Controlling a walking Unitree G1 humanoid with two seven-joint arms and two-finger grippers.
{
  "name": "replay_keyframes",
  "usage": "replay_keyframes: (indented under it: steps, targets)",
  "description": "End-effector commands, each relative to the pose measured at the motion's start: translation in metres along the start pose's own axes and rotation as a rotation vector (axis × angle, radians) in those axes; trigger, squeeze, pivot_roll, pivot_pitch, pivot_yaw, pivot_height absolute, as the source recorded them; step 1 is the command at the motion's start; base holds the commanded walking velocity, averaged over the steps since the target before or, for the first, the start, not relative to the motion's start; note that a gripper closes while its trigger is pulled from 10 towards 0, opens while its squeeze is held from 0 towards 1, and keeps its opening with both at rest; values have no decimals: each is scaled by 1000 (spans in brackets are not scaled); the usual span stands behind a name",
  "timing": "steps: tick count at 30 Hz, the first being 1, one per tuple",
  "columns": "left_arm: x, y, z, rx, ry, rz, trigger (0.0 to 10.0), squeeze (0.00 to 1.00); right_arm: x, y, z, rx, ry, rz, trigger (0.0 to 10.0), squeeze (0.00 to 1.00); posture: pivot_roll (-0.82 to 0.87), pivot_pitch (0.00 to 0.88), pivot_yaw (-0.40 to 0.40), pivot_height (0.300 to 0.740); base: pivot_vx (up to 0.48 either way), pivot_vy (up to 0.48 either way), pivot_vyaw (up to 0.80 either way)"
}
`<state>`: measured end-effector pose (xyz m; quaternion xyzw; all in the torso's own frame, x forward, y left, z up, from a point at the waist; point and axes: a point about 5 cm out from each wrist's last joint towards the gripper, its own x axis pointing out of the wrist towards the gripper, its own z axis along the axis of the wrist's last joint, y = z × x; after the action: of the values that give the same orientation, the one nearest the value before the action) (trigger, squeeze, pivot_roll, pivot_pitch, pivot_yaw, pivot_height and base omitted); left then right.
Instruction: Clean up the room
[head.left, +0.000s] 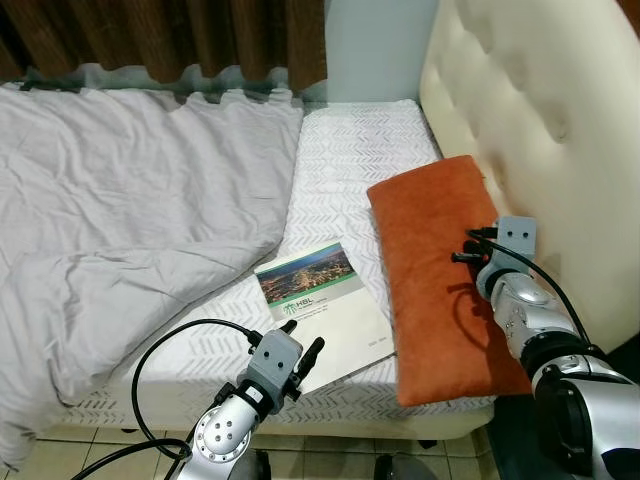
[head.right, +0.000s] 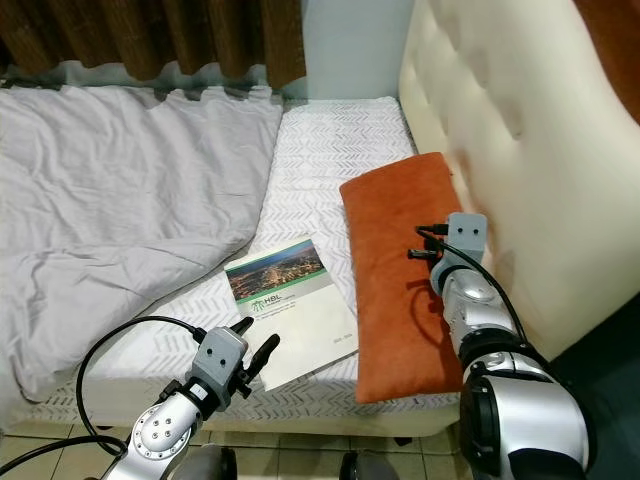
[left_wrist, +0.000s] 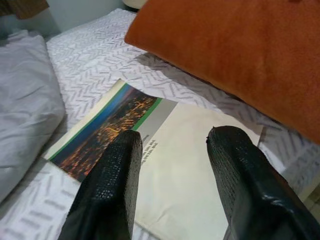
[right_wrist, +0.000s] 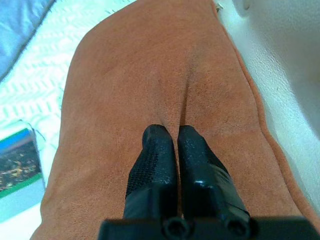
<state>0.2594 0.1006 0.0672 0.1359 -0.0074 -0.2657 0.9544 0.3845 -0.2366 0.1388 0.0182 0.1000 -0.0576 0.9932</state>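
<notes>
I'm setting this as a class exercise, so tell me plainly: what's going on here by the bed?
The robot stands at the side of a bed. Its right gripper is shut, pinching a fold of the orange pillow that lies along the cream headboard. Its left gripper is open, hovering near the edge of a booklet lying flat on the mattress beside the pillow. A rumpled grey blanket covers the rest of the bed.
</notes>
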Motion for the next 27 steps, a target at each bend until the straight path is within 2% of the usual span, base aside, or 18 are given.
replay_keyframes:
  steps: [1, 5, 6, 7, 8, 13, 17, 18, 19, 21, 23, 27]
  targets:
    - [-5, 1, -2, 9, 14, -4, 10000, 0, -2, -20, 7, 1, -41, -89, 0, 0, 145, 171, -42, 656, 0, 0, 0]
    - [-7, 4, -1, 15, 12, -1, 10000, 0, -3, -19, 4, 4, -42, -103, 0, 0, 160, 175, -37, 656, 0, 0, 0]
    - [-8, 5, 0, 21, 11, 1, 10000, 0, -3, -18, 3, -3, -39, -108, 392, 0, 166, 176, -36, 656, 0, 0, 0]
    - [-8, 7, 1, 30, 9, 4, 10000, 0, -3, -18, 2, -16, -39, -118, 10000, 647, 166, 176, -36, 656, 0, 0, 0]
    - [-8, 8, 3, 42, 4, 5, 10000, 0, -3, -17, 2, -47, -41, -124, 10000, 1000, 177, 176, -33, 656, 0, 0, 0]
    - [-7, 9, 5, 50, -2, 2, 10000, 0, -2, -15, 3, -89, -45, -119, 10000, 1000, 177, 169, -33, 656, 0, 0, 0]
    - [-5, 9, 7, 53, -7, 2, 10000, 0, -2, -17, 11, -201, -87, -150, 10000, 1000, 169, 157, -33, 656, 0, 0, 0]
    - [-4, 9, 7, 59, -7, 4, 10000, 0, -2, -16, 22, -257, -149, -154, 10000, 1000, 165, 149, -36, 656, 0, 0, 0]
    - [-4, 10, 7, 61, -8, 5, 10000, 0, -2, -15, 25, -270, -165, -154, 10000, 1000, 165, 149, -36, 656, 0, 0, 0]
    - [0, 11, 6, 71, 4, 16, 10000, 0, -2, -11, 34, -269, -228, -143, 10000, 1000, 147, 106, -58, 656, 0, 0, 0]
    - [3, 12, 6, 47, 8, 32, 10000, 0, -4, -4, 39, -259, -299, -106, 10000, 1000, 137, 85, -66, 656, 0, 0, 0]
    - [10, 18, 9, 9, 6, 86, 10000, 0, -8, 3, 31, -223, -351, -56, 10000, 1000, 109, 41, -73, 656, 0, 0, 0]
